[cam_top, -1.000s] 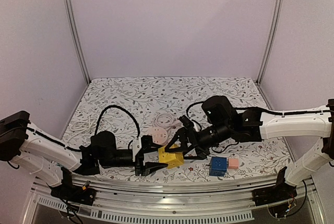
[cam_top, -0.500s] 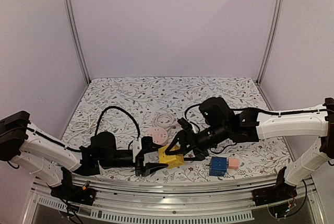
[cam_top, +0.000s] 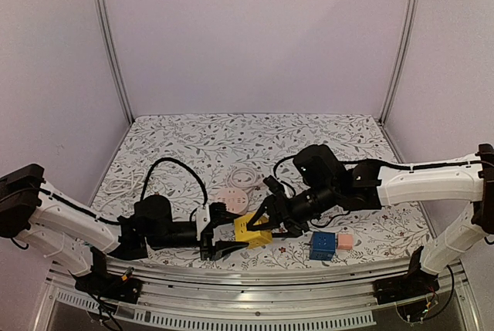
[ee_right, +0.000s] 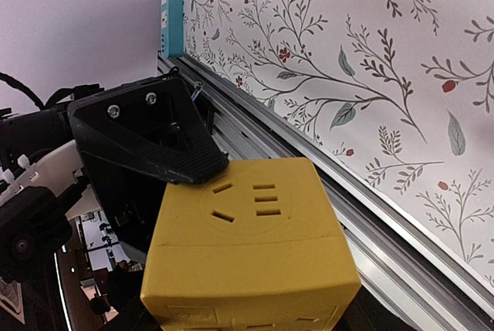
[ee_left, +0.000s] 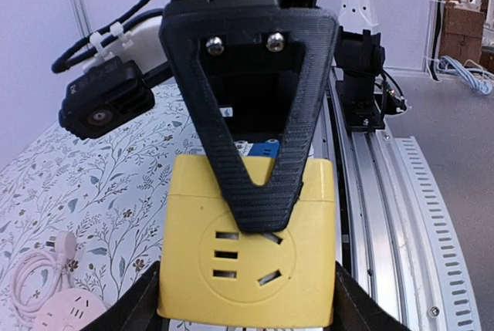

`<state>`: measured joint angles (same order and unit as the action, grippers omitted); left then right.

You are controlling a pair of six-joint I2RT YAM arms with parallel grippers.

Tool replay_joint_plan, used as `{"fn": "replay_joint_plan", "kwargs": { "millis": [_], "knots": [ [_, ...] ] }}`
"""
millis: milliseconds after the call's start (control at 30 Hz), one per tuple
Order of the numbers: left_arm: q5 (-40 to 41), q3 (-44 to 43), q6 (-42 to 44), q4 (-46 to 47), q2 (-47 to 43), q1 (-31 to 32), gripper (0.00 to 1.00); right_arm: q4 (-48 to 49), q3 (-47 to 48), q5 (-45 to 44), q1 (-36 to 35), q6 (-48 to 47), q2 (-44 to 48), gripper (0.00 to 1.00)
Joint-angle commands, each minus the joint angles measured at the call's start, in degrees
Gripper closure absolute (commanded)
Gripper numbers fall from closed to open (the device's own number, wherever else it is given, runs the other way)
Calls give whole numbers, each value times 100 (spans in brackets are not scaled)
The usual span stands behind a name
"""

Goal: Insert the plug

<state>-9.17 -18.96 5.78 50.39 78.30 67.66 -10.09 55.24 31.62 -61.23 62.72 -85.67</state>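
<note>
Left hand (cam_top: 230,229) grips yellow socket cube (ee_left: 231,285) — right hand (cam_top: 268,219) flanks it, grip unclear.

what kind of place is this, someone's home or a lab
Most likely a robotics lab test booth, not a home: a left arm and a right arm are bolted by an aluminium rail, plain walls are framed by metal posts, and a floral cloth covers the worktable.

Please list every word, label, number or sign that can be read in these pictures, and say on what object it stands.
No readable text in any view.
Yellow socket cube: there are faint raised marks low on its near side, too blurred to read.
</note>
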Motion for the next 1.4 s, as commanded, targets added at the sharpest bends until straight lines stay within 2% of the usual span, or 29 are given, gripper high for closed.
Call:
{"fn": "replay_joint_plan", "kwargs": {
  "millis": [0,33,67,100,333,467,633,733,833,967,1100,1233,1367],
  "knots": [
    [224,-95,-82,161,-20,98,36,58,168,44,-48,-174,-90,61],
    [318,-80,-129,175,-33,98,6,-12,191,-7,-57,-208,-86,62],
    [402,-59,-164,190,-60,98,1,-80,215,-70,-57,-257,-78,63],
    [471,-36,-189,190,-91,98,1,-198,239,-147,-61,-323,-74,63],
    [899,25,-275,46,-376,98,0,-1072,524,-1197,-53,-797,13,67],
    [898,33,-328,-16,-517,98,0,-1370,697,-1398,-54,-954,0,68],
    [2057,-72,-708,-227,-617,98,0,-1780,915,-1851,76,-1169,-29,70],
    [3021,-290,-1042,-709,-656,75,1,-1857,911,-1853,332,-1302,-17,73],
    [3809,-717,-1529,-1584,-627,-51,2,-1896,809,-1929,531,-1420,51,74],
    [4293,-1452,-2485,-2984,-252,-603,11,-1852,551,-2138,642,-1489,228,74],
    [3930,-2255,-3129,-4052,638,-1258,13,-1714,298,-2221,673,-1499,387,74],
    [3008,-2775,-3296,-4211,1529,-1830,17,-1678,167,-2186,673,-1499,434,74],
    [2344,-3064,-3415,-4133,2174,-2230,26,-1655,-14,-2186,671,-1491,573,74]
  ]
}}
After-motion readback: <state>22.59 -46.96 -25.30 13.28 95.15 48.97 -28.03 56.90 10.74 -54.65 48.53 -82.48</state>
